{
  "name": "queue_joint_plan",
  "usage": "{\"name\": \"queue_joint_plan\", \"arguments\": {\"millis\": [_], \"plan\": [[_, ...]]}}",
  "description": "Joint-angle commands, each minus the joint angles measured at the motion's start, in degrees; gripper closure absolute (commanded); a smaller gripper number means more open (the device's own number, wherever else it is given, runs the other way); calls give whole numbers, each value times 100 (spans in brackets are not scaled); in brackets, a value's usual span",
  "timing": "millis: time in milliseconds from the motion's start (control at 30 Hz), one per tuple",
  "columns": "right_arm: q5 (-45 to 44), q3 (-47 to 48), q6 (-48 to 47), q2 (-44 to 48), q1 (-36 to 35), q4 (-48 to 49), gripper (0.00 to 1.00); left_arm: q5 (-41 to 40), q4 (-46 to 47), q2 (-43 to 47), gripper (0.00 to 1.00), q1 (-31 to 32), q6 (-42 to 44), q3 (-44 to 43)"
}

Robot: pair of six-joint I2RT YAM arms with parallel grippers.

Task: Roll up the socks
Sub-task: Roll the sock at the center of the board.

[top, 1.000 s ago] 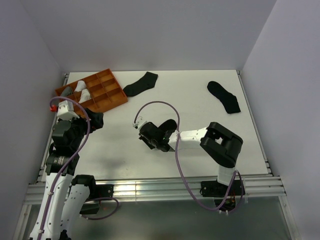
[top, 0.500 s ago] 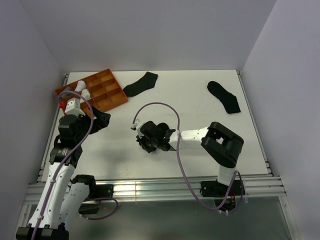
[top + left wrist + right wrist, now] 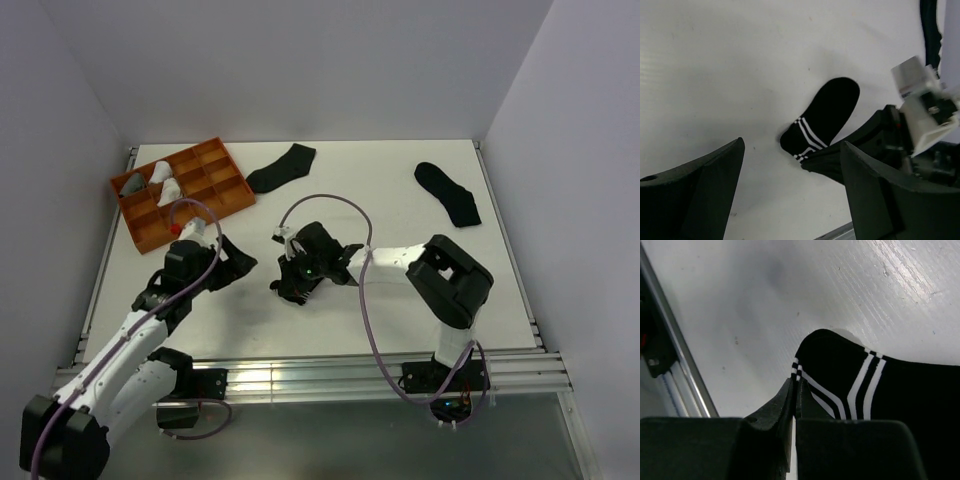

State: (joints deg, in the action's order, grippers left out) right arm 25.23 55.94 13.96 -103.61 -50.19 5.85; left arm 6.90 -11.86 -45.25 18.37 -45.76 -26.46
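Striped sock (image 3: 822, 120): it lies flat on the table (image 3: 380, 200) near the front centre, and its banded cuff end is caught in the right gripper (image 3: 794, 396). Those jaws are pressed fully together, with the seam between them meeting the cuff edge just at the white stripes, so a pinch on the fabric is judged to be made. A second ago they were partly apart, and the closure was completed within that second. The left gripper (image 3: 792, 145) is held wide open and empty just beside the sock, which is framed between its fingers in the wrist view. Over the same second the left arm was swung away from the orange tray (image 3: 205, 190) at the far left towards the centre, and its jaws were narrowed slightly. The sock is not yet rolled. With one end now pinned and the second gripper brought alongside, the roll is judged to be about to begin. Two plain black socks (image 3: 282, 167) (image 3: 448, 193) are left well apart at the far side. Pale rolled socks (image 3: 160, 180) are seen in the tray's far-left compartments.
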Motion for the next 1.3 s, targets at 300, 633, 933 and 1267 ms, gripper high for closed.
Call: {"name": "queue_joint_plan", "arguments": {"millis": [300,633,933,1267], "plan": [[1501,4,494,-370,546,619,100,-663,1307,-1723,29,1151,-794,141],[1616,-127,529,-484,678,804,100,-663,1300,-2777,44,1336,-715,-228],[1687,-101,547,-528,704,830,100,-874,1265,-3200,49,1529,-654,-457],[1792,-215,775,-388,801,1059,100,-1226,457,-3648,78,1740,-443,-887]]}}
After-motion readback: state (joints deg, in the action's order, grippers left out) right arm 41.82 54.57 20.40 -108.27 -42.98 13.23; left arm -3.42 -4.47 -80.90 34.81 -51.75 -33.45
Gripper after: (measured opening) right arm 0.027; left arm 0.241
